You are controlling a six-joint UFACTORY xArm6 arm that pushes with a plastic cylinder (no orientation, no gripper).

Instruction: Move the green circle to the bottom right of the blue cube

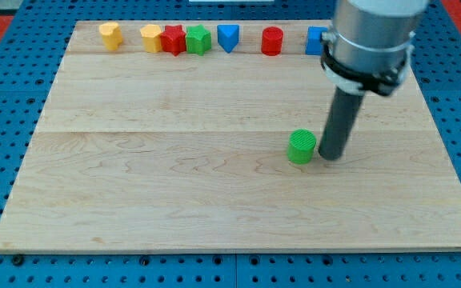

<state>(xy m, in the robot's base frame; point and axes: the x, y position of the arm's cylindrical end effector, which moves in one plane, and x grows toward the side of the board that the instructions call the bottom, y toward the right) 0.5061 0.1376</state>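
The green circle (301,147) lies right of centre in the frame, on the open wooden board (174,192), well apart from every other block. My tip (330,154) stands just beside it on the view's right, touching or very nearly so; I cannot tell which. There are no fingers on this rig to report: only the dark rod, which holds nothing.

The blue cube (317,40) sits at the upper right of the frame, on the board's top edge, partly hidden behind the arm's grey housing (370,36). The goal spot, below and to the right of that cube, lies toward the view's upper right from the circle.

I judge the tip's present side unfavourable: a push from there would send the circle leftward, away from the goal. The tip would need to come round to the circle's lower left.

Along the top edge, from left to right, stand two yellow blocks (110,35) (150,37), a red block (173,39), a green block (198,39), a blue triangular block (228,37) and a red cylinder (272,40). These are clear of the likely path.
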